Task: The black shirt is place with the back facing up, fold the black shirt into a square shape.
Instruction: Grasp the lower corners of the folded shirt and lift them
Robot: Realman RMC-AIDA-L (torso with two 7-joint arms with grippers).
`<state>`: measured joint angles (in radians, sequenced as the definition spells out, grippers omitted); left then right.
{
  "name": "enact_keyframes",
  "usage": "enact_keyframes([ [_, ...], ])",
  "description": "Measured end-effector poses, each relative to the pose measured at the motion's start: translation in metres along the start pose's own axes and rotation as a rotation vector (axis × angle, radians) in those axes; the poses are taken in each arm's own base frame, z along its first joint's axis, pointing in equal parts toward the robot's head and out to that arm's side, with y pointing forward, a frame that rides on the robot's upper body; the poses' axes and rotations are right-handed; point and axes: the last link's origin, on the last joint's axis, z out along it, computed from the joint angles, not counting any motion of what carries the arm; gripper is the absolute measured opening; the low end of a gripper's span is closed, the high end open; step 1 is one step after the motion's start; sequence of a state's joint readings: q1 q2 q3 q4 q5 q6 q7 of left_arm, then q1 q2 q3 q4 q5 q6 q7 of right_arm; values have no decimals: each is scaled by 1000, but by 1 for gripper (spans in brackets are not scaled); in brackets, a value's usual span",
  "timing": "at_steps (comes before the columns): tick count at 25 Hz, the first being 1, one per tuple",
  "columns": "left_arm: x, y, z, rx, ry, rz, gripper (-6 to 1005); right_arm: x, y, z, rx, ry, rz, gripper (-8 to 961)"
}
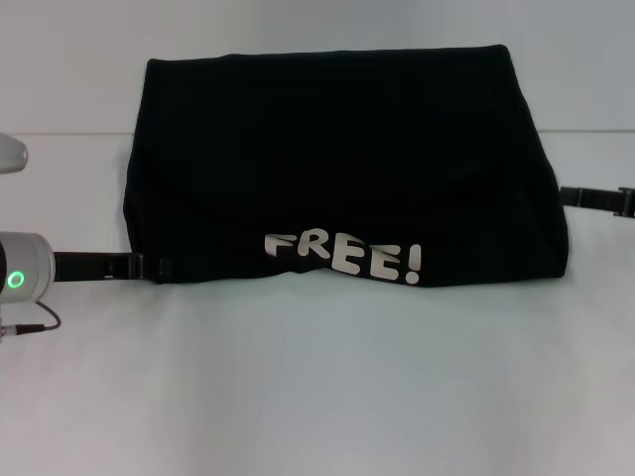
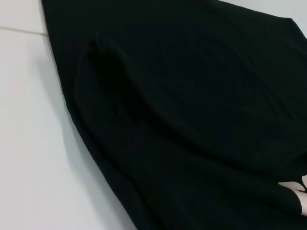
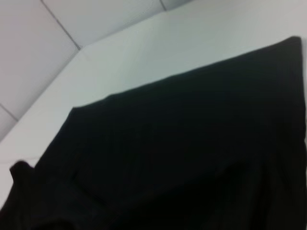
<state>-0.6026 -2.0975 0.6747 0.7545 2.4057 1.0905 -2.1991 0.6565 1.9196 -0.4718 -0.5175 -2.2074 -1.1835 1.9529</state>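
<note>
A plain white table (image 1: pixel 317 397) fills most of the head view, with a thin seam line running across it and under the shirt. The right wrist view shows pale panels with dark joint lines beyond the table's corner.

The only writing to be read is "FREE!" (image 1: pixel 344 257) in white rounded cartoon letters, tilted slightly, near the shirt's front edge.

The black shirt (image 1: pixel 342 169) lies on the table toward its far edge, roughly centred between the left and right sides. It is folded into a broad block, narrower at the far side and wider at the near side, with soft diagonal creases across the top layer. Its near edge is folded up so that the print shows. In the left wrist view (image 2: pixel 182 110) a rounded ridge of cloth rises in the fabric.

The left tool (image 1: pixel 149 266) reaches in at the shirt's near left corner, touching the cloth; whether it is holding the fabric cannot be told. The right tool (image 1: pixel 566 195) meets the shirt's right edge, and its grip cannot be told either.
</note>
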Motion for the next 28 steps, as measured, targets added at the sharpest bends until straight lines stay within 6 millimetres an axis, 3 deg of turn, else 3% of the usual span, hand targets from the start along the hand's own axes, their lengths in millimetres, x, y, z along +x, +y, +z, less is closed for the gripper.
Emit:
enact_keyframes([
  [3,1,0,0,2,-1,4,397,4,1,1,-2,41,-21,676],
  [6,1,0,0,2,0,5,193,9,2,4,2,89,-48,675],
  [12,2,1,-1,-5,2,2,-1,19,4,10,19,183,-106,673],
  [20,4,2,1,-9,0,7,-1,23,5,12,19,195,-115,653],
  [28,5,3,1,-8,-2,13,0,27,12,27,42,202,-147,634],
])
